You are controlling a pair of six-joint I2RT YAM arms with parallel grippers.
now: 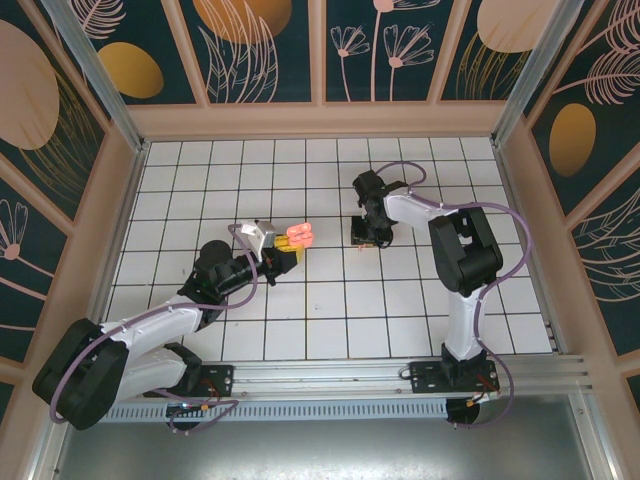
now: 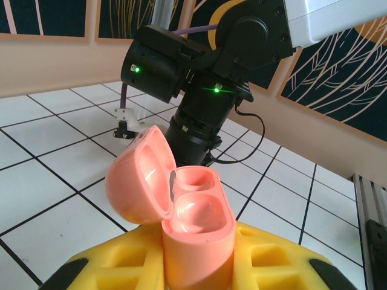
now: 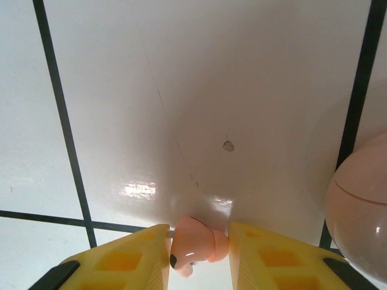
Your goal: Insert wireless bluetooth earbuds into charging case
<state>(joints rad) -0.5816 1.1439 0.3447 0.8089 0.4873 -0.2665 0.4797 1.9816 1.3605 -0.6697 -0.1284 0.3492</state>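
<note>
- White square tiles with black lines cover the table, and dark walls with painted leaves stand around it.
- From above, the left gripper holds a shiny pink plastic charging case near the middle of the table. The right gripper points down at the tiles, off to one side of the case.
- From the left wrist, the yellow fingers are closed on the lower part of the case. It stands upright with its lid tipped back, so both little holes face up, ready to be filled. Both holes look empty.
- From the right wrist, the yellow fingers are closed on one small pale-pink earbud, right down by the tile. They pinch it from both sides so it cannot roll off.
- I think the next job is to carry this earbud over to the case.
- Something big, round and pink sits at the right edge. I cannot tell what it is.
</note>
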